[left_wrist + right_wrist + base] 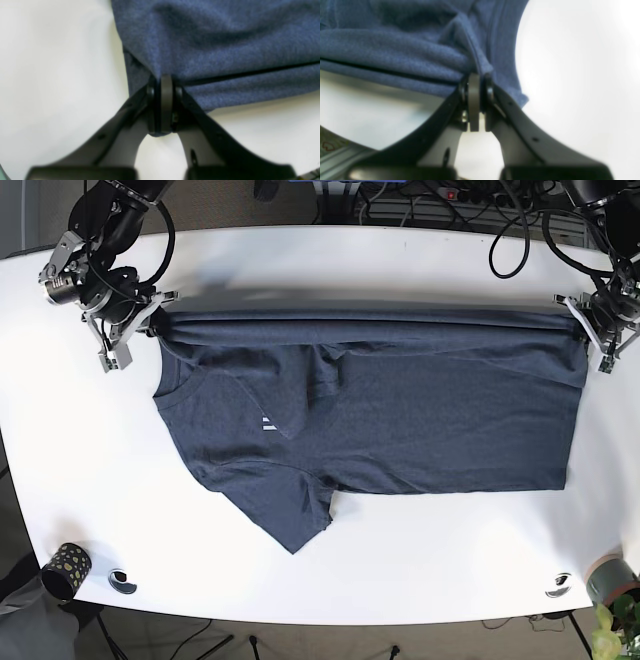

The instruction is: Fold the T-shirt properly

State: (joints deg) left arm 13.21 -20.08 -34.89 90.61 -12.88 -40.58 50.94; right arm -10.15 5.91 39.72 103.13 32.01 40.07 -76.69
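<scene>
Blue T-shirt lies spread mid-tabletop, far edge bunched and stretched taut. Right pincer pinches it at 9 o'clock, left pincer pinches it at 3 o'clock. One sleeve points toward 6.

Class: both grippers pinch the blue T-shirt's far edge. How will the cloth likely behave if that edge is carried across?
The T-shirt looks floppy: it bunches in folds at the right gripper, so it would probably sag between grips. The free sleeve will likely drag and crumple. The left gripper clamps a thin edge, which might slip under a hard pull.
</scene>
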